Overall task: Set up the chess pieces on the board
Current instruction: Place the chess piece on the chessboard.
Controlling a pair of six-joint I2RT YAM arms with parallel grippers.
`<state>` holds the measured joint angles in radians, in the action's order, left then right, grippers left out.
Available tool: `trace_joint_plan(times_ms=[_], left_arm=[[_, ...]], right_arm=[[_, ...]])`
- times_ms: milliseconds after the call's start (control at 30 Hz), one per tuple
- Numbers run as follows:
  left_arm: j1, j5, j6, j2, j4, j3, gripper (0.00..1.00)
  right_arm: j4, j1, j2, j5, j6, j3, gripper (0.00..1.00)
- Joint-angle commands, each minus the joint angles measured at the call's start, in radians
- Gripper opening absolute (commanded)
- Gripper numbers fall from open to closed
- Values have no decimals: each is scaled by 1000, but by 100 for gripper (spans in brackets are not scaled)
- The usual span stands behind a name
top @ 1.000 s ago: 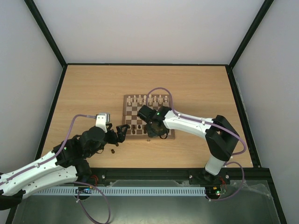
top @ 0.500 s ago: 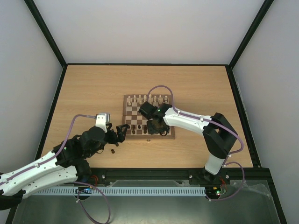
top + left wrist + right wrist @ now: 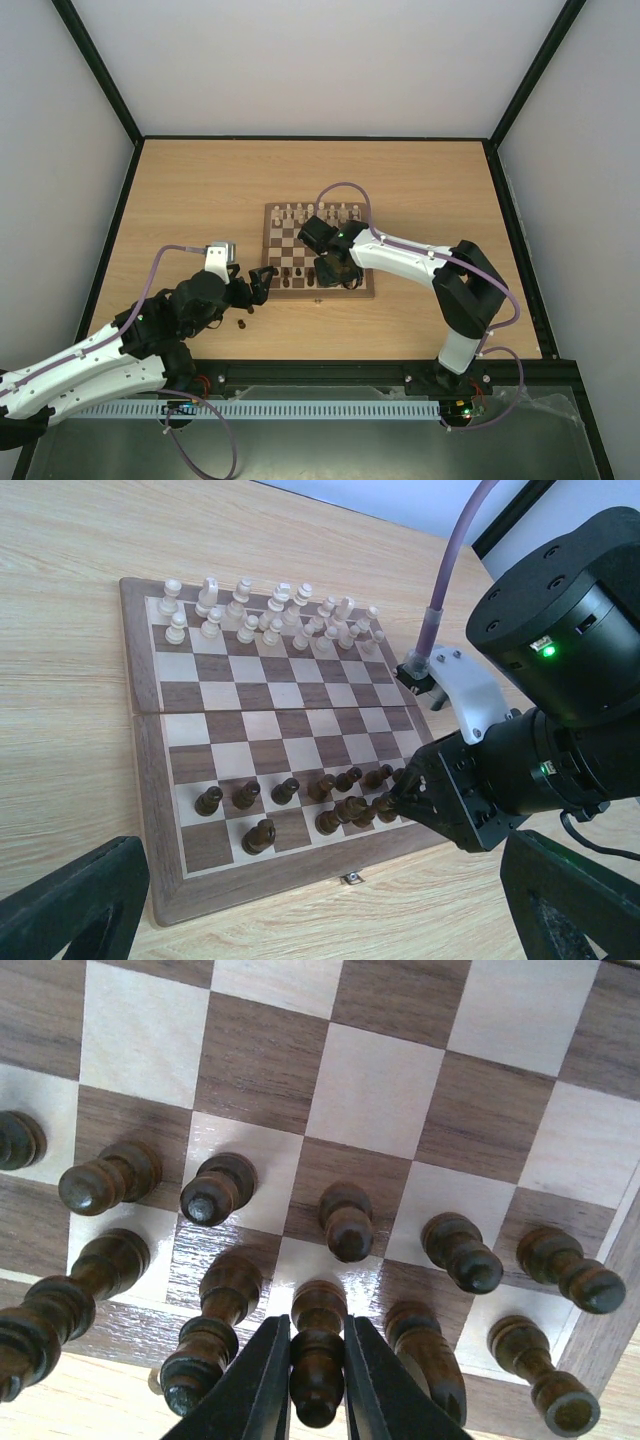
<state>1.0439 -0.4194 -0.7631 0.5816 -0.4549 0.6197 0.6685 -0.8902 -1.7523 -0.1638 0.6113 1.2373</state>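
At the left of the overhead view, your left gripper point(image 3: 257, 285) hangs just off the board point(image 3: 268, 245), its fingers point(image 3: 75, 905) spread wide with nothing between them; a loose dark piece point(image 3: 243, 323) lies on the table point(image 3: 180, 190) close below that gripper, apart from the board; if you sweep that arm low you could nudge the piece away or knock the board's frame and shake everything standing on it. Moving right, the cream pieces point(image 3: 270, 615) fill the two far rows, and the dark pieces point(image 3: 300, 795) crowd the two near rows with a few squares empty on the left side. Further right, your right gripper point(image 3: 400, 802) is down over the near back row, its jaws closed narrow on a dark back-row piece point(image 3: 318, 1365); whether its base touches the square, you cannot tell from these views. That piece has a left neighbour point(image 3: 205, 1345) and a right neighbour point(image 3: 425, 1355) just beside the fingers; the likely trouble is here; opening too wide, or lifting away at a slant, could clip either neighbour and topple it into the pawns point(image 3: 345, 1222) ahead; releasing before the base is flat could leave the piece leaning or fallen, since these turned figures look top-heavy and easily tipped.
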Motion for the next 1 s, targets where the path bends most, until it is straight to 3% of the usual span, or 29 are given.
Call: trace_joint_plan(times_ms=[0,433,600,867,967], left_arm=[[0,-18,2,1,-8,-11,99],[-1,-18,1,4,-8,-11,99],[-1,-22,-1,17,-7,-12,99],[-1,-38,-6,49,-31,19,99],[-1,-45,-11,72,-34,25,99]], right_arm=[[27,3,-13,5,-4,25,17],[56,3,43,-8,-1,46,27],[78,3,120,-39,1,47,41],[118,3,293,-99,6,58,51],[92,2,362,-103,7,25,60]])
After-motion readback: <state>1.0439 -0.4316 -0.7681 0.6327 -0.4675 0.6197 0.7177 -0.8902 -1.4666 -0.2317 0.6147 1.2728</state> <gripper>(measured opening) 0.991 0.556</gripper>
